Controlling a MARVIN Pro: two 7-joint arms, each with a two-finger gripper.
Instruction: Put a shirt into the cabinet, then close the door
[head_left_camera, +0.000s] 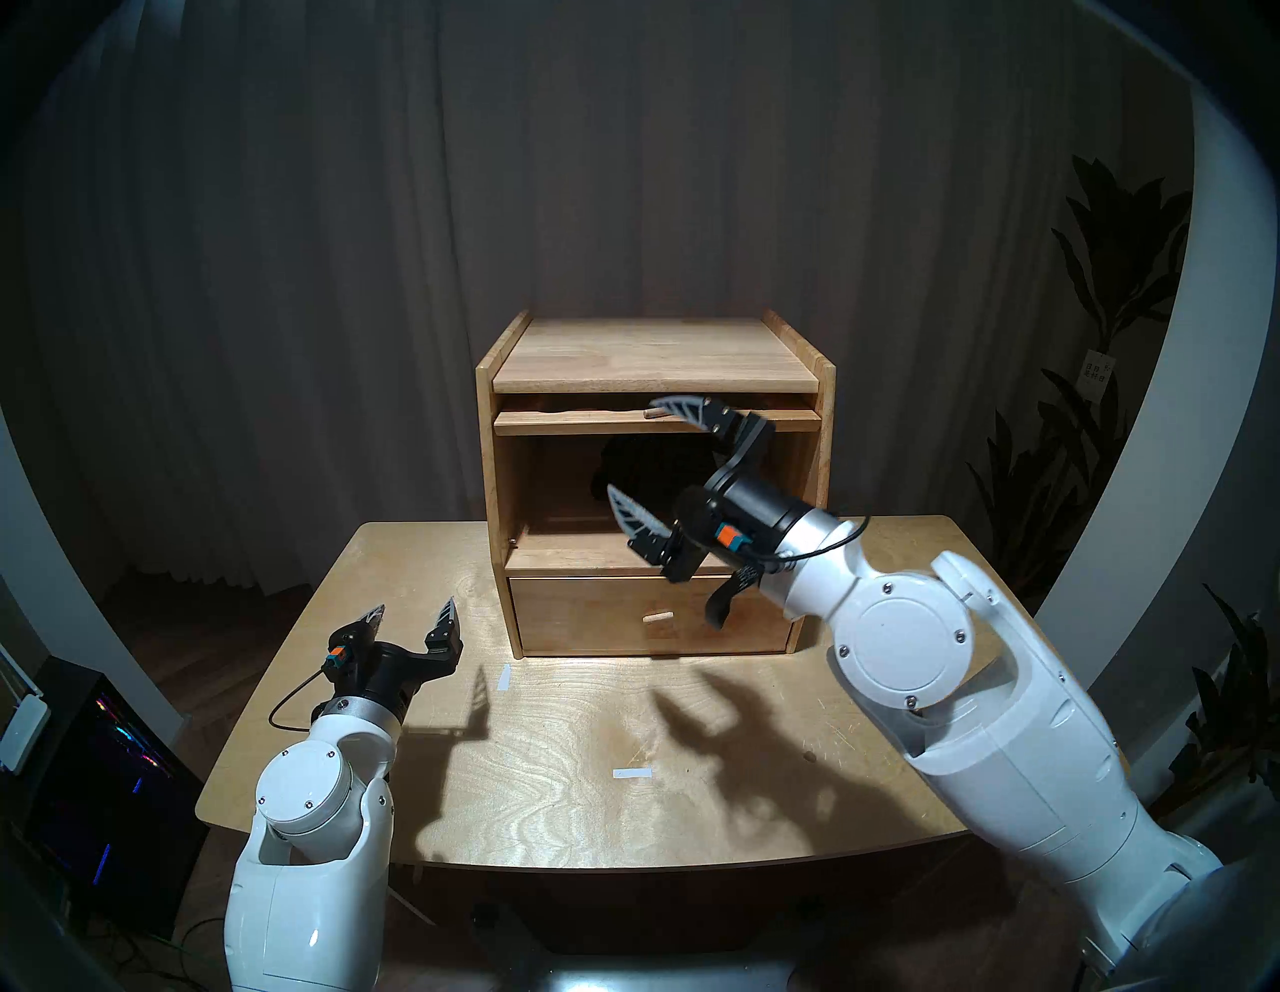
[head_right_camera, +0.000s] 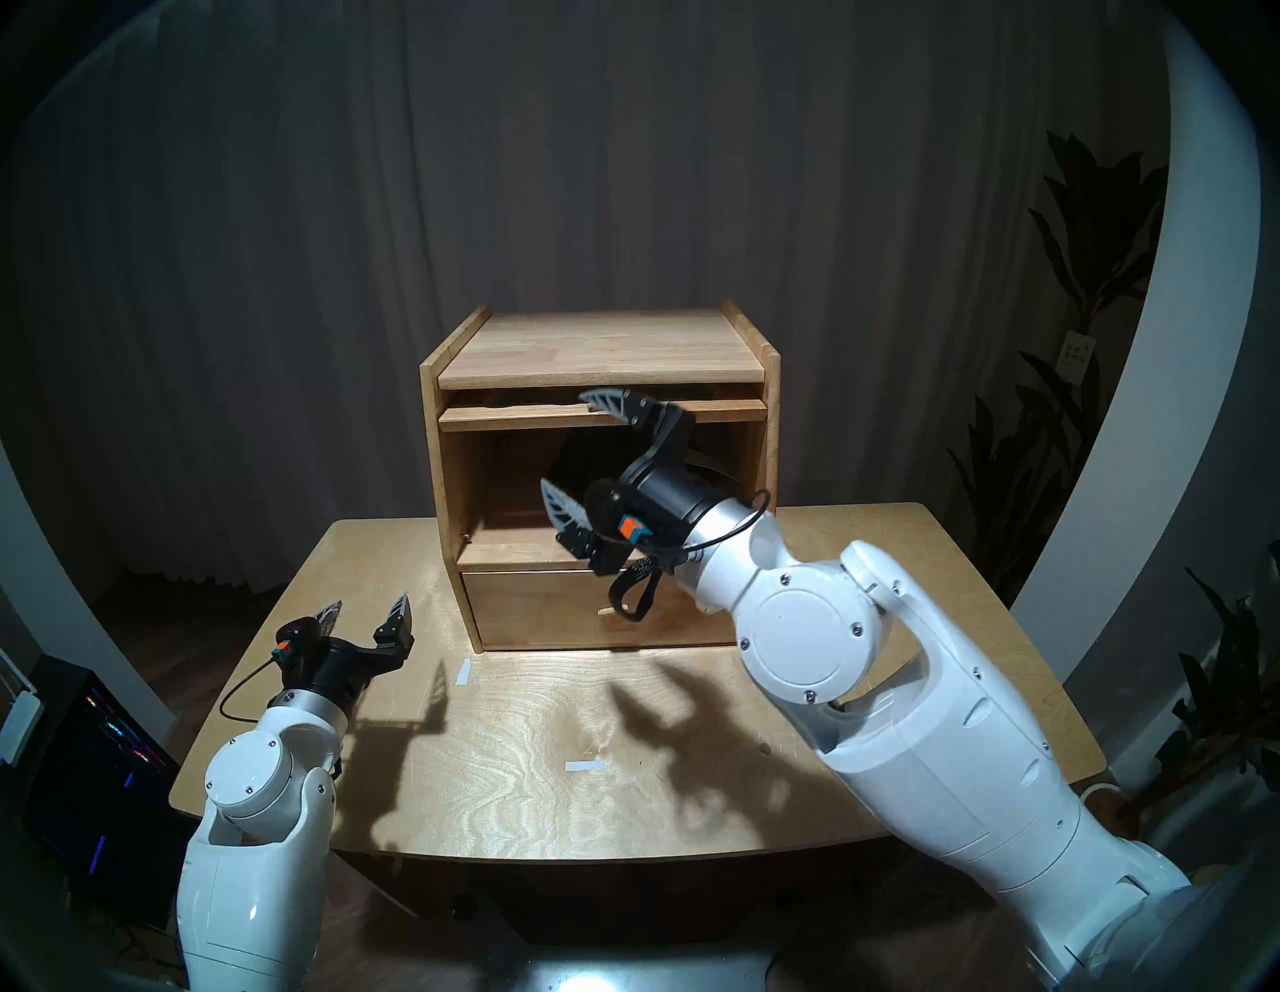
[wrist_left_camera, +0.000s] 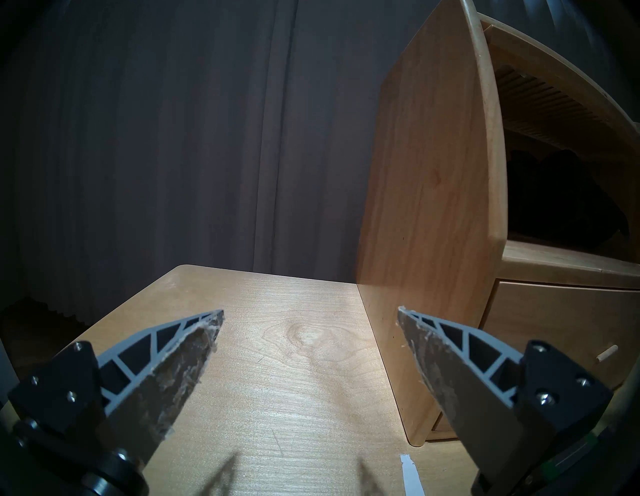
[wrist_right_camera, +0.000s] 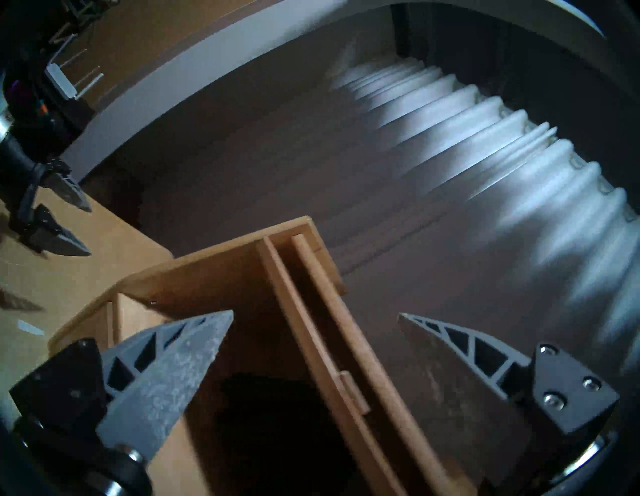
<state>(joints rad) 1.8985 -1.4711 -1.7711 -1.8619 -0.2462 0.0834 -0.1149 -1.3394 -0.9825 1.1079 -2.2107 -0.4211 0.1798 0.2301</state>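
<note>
The wooden cabinet (head_left_camera: 651, 353) stands at the table's back. Its door (head_left_camera: 589, 420) is swung up flat under the top, peg knob (head_left_camera: 653, 413) facing forward. The black shirt (head_left_camera: 637, 457) lies inside the open compartment; it also shows in the left wrist view (wrist_left_camera: 561, 194) and the right wrist view (wrist_right_camera: 277, 433). My right gripper (head_left_camera: 632, 445) is open and empty in front of the compartment, its upper fingertip beside the knob. In the right wrist view the knob (wrist_right_camera: 353, 391) sits between the spread fingers. My left gripper (head_left_camera: 415, 604) is open and empty above the table, left of the cabinet.
A shut drawer (head_left_camera: 589, 616) with a peg knob (head_left_camera: 656, 615) sits under the compartment. Two white tape strips (head_left_camera: 503, 677) (head_left_camera: 632, 772) lie on the table (head_left_camera: 554, 817). A computer case (head_left_camera: 104, 762) stands on the floor at left, plants (head_left_camera: 1108, 277) at right.
</note>
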